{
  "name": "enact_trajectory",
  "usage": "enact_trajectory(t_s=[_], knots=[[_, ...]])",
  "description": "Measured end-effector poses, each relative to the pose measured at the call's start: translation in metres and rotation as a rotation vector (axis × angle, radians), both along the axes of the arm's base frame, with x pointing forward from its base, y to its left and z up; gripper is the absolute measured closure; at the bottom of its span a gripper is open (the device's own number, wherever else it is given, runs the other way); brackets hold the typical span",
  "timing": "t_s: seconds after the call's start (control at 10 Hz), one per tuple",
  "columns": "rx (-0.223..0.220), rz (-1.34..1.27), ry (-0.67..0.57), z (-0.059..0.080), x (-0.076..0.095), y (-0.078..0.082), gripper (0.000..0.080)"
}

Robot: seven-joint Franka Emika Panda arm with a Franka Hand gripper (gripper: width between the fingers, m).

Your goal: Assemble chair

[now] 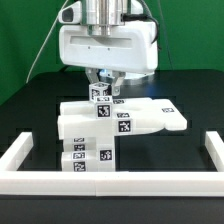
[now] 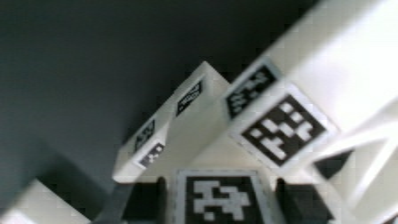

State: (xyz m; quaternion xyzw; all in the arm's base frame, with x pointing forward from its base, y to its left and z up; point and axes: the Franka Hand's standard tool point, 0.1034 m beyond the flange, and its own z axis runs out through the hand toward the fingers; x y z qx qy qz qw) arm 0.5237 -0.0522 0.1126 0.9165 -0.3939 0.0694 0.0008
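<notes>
The chair parts are white blocks with black-and-white tags. In the exterior view a flat slab [image 1: 130, 118] lies raised above the centre of the black table, with thick tagged pieces [image 1: 85, 155] stacked under it. My gripper [image 1: 100, 88] hangs over the slab's back edge, shut on a small tagged block [image 1: 99, 94]. In the wrist view that block's tagged end [image 2: 217, 192] fills the gap between my two dark fingers [image 2: 150, 200], which touch its sides. Beyond it show the slab's tagged faces [image 2: 281, 125] and a slanted tagged piece [image 2: 169, 125].
A low white border rail [image 1: 110, 183] runs along the front and up both sides of the table [image 1: 30, 110]. The arm's broad white wrist housing [image 1: 108, 48] hides the back of the scene.
</notes>
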Motion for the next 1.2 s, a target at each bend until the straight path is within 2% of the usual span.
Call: enact_trajectory(t_s=[0.2,0.3,0.4,0.5,0.6,0.7,0.9,1.0,1.2], knots=[[0.046,-0.277,-0.030,0.000,0.003,0.003,0.0515],[0.046,-0.273,-0.030,0.000,0.003,0.003,0.0515],[0.043,-0.251,-0.029,0.000,0.003,0.003,0.0426],[0.040,-0.230,-0.028,0.000,0.003,0.003,0.0426],[0.031,-0.173,-0.025,0.000,0.003,0.002,0.0291],[0.005,0.016,-0.016,0.001,0.003,-0.002,0.0181],[-0.038,0.432,0.026,0.004,0.004,-0.013,0.0159],[-0.064,0.619,0.053,0.003,0.002,-0.011,0.0151],[-0.086,0.733,0.058,0.001,0.000,-0.007,0.0150]])
